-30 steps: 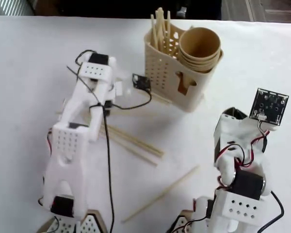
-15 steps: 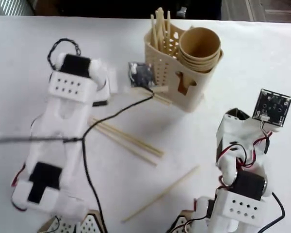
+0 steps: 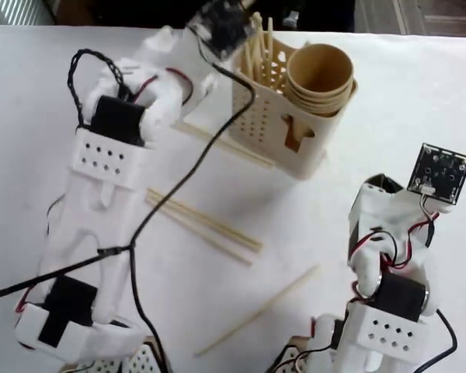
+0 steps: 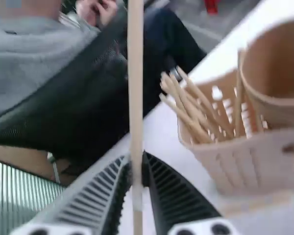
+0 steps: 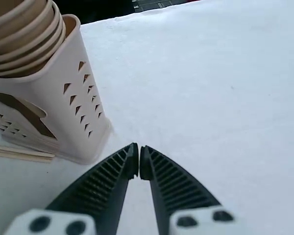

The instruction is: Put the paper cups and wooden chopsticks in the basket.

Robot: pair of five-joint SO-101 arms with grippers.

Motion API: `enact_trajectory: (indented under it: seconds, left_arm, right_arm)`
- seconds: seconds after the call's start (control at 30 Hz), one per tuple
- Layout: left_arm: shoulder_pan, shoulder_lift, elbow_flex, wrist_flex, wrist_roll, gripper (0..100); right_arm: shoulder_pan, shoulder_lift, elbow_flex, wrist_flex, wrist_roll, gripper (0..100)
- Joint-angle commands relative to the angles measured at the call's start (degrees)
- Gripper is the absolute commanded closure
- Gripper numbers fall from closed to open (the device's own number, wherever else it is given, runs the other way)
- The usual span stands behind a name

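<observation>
Left fingers [image 4: 110, 188] clenched on 1 chopstick [image 4: 135, 73], just beside basket [image 3: 258, 116] rim. Stick likely light, stiff, slick; pinch mid-length or it may pivot. Right fingers [image 5: 112, 176] pressed together, empty, near basket. Cups [image 3: 320, 74] in basket; loose chopsticks [image 3: 206, 225] on counter [image 3: 404, 101] near basket.

In the left wrist view the held chopstick [image 4: 135, 73], pinched in the left gripper [image 4: 136, 164], runs off the top and bottom edges, hiding both ends. The basket [image 4: 235, 156] and paper cup [image 4: 277, 73] are blurred and cut by the right edge. In the right wrist view the top edge cuts the stacked cups [image 5: 19, 34], and the left edge cuts the loose chopsticks [image 5: 19, 153].
</observation>
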Motion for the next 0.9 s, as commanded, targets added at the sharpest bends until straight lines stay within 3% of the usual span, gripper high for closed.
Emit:
enact_trajectory:
  seconds: [0.0, 0.17, 0.27, 0.57, 0.87]
  left_arm:
    - [1.19, -3.03, 0.70, -16.62, 11.08, 98]
    - [1.89, -2.95, 5.71, -34.46, 25.85, 98]
    - [3.91, -2.95, 8.44, -39.65, 27.16, 98]
    - [8.57, 1.63, 9.76, -47.82, 27.25, 98]
    - [8.31, 18.24, 2.11, -45.63, 27.34, 98]
  right_arm:
    - [0.48, -0.84, -0.44, -0.84, -0.35, 98.1]
    - [0.48, -0.75, -0.44, -0.84, -0.44, 98.1]
    - [0.40, -0.66, -0.44, -0.84, -0.44, 98.1]
    - [0.22, -0.57, -0.44, -0.84, -0.44, 98.1]
    - [0.22, -0.57, -0.44, -0.75, -0.35, 98.1]
